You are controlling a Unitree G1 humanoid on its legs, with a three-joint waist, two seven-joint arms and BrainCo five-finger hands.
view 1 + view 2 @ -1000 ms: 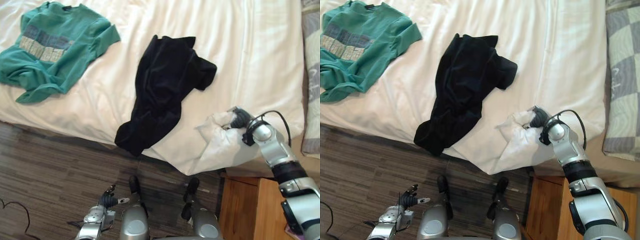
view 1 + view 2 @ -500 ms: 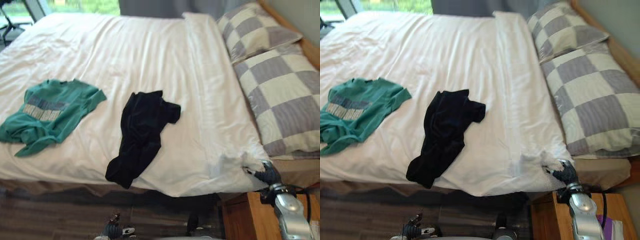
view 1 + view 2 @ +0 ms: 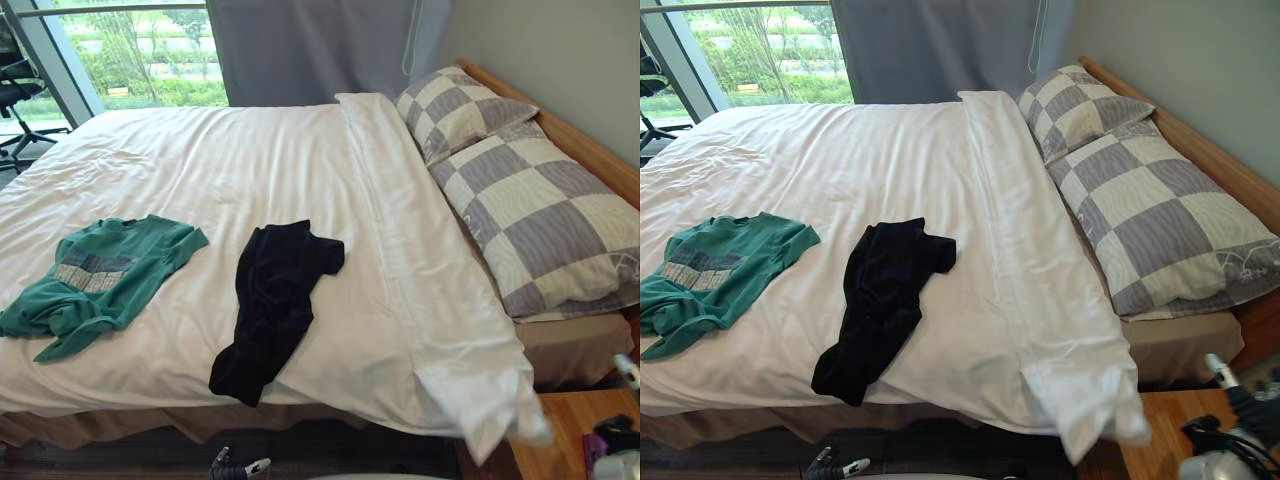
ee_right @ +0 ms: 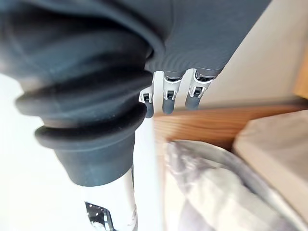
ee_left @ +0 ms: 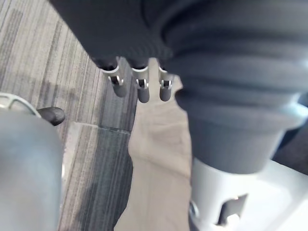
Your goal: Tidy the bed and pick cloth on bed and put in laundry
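Observation:
A green T-shirt [image 3: 100,285] lies crumpled on the left of the white duvet [image 3: 260,180]. To its right a black cloth [image 3: 275,305] stretches down to the bed's near edge. The duvet's near right corner [image 3: 485,400] hangs folded over the edge. My right hand [image 3: 1243,400] is low at the right, beside the bed and apart from the duvet; its fingers [image 4: 166,98] are straight and hold nothing. At the bottom edge my left hand [image 3: 232,466] hangs below the bed, its fingers [image 5: 139,86] straight over the floor.
Two checked pillows [image 3: 540,215] [image 3: 460,108] lie at the bed's head against a wooden headboard [image 3: 560,125]. A wooden nightstand [image 3: 570,430] stands at the lower right by my right hand. Behind the bed are a window [image 3: 130,50], a grey curtain [image 3: 320,50] and an office chair [image 3: 15,90].
The camera has tilted up, so the whole bed now shows. My right hand has opened, let go of the duvet corner and dropped away to the right.

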